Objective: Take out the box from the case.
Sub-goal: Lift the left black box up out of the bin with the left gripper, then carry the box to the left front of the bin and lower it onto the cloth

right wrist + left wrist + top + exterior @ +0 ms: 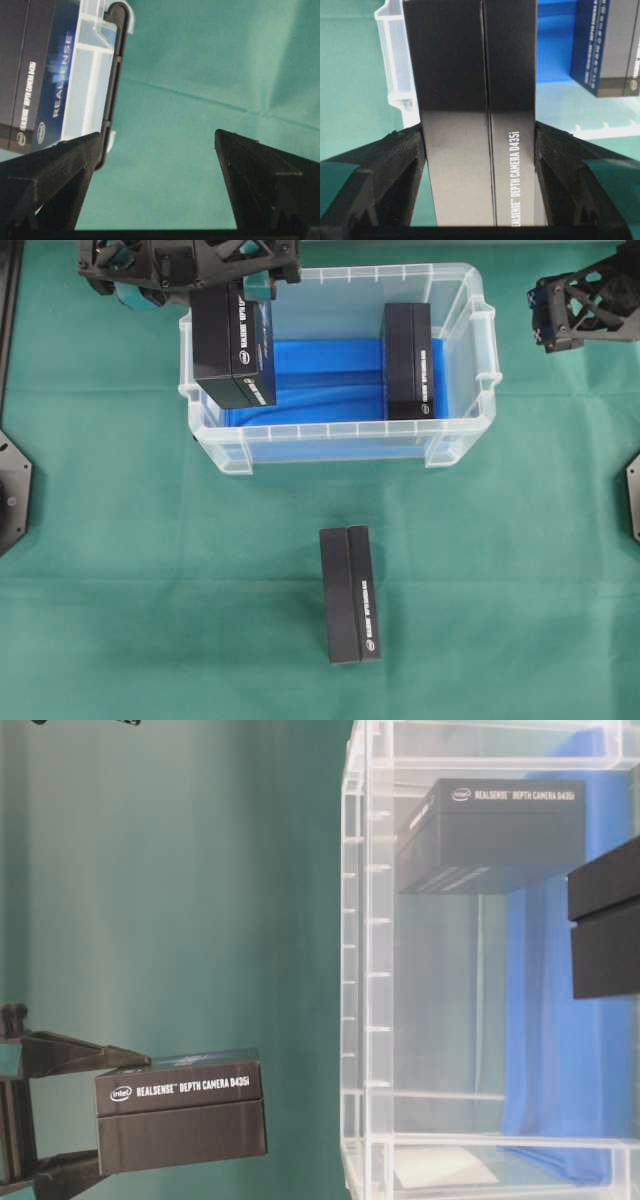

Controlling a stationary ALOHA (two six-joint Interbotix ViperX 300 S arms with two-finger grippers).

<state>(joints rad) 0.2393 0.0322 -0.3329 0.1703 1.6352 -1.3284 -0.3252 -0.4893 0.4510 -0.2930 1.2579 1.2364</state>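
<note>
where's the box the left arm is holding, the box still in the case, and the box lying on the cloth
held box (pixel 235 350), overhead view, top face near the label
box in the case (pixel 408 360), overhead view, middle of top face
box on the cloth (pixel 351 594), overhead view, centre seam

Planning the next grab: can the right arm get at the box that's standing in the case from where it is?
Probably yes. The right gripper is open and empty beside the case, and nothing covers the standing box; the left gripper holds another box at the far end.
</note>
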